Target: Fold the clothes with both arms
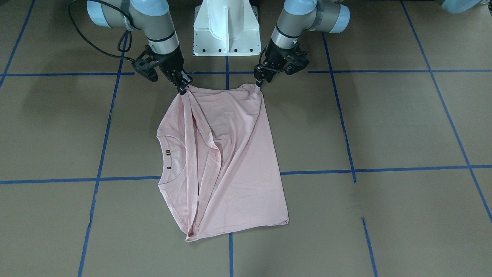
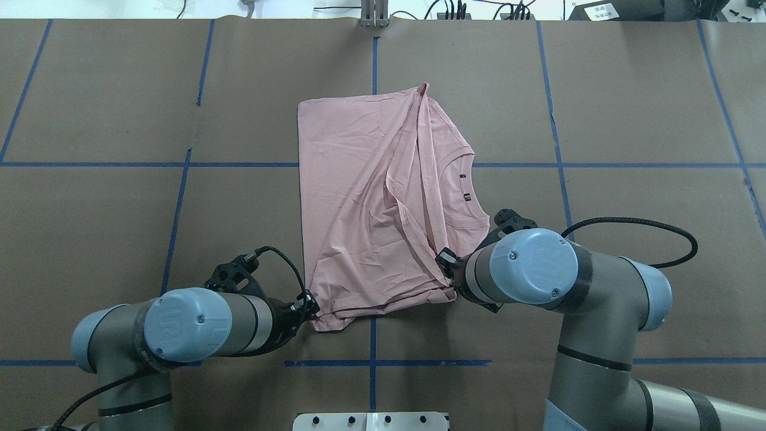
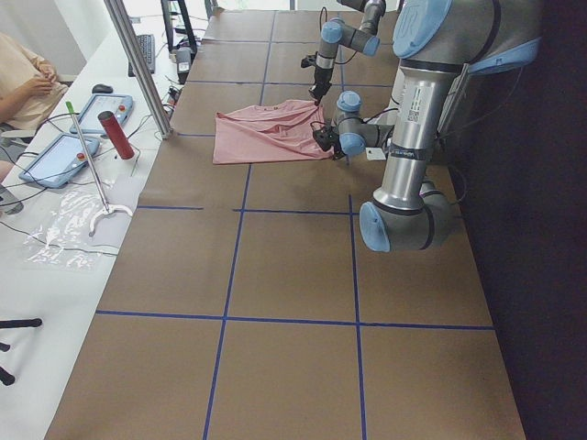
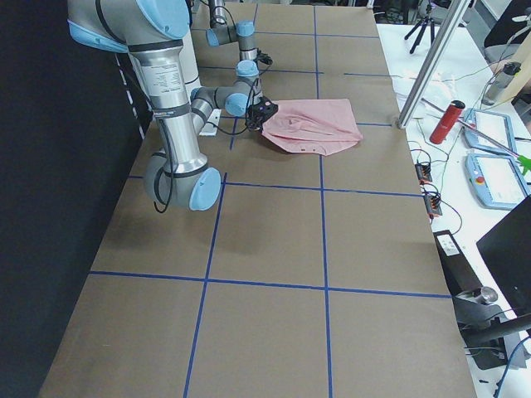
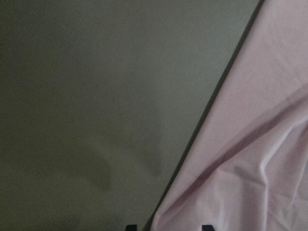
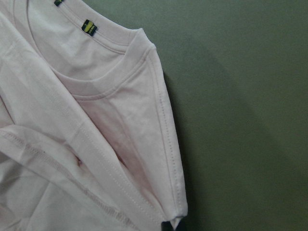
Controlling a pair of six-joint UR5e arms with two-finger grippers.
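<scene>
The pale pink T-shirt (image 1: pixel 230 154) (image 2: pixel 359 197) lies on the brown table, partly folded lengthwise, with its ribbed neck toward my right arm. Its print is hidden. My left gripper (image 1: pixel 258 84) sits low at the shirt's near hem corner (image 2: pixel 311 311). In the left wrist view its two fingertips (image 5: pixel 131 227) stand apart with the shirt's edge (image 5: pixel 250 168) between them. My right gripper (image 1: pixel 183 89) is shut on the near shoulder and sleeve corner (image 2: pixel 446 266). The right wrist view shows the neck and sleeve seam (image 6: pixel 96 120) close up.
The white pedestal base (image 1: pixel 226 27) stands just behind the shirt's near edge. Blue tape lines (image 2: pixel 374 60) grid the brown table. Beyond the far edge are a metal post (image 3: pixel 138 64), a red bottle (image 3: pixel 116 135), tablets and a seated operator (image 3: pixel 23 73).
</scene>
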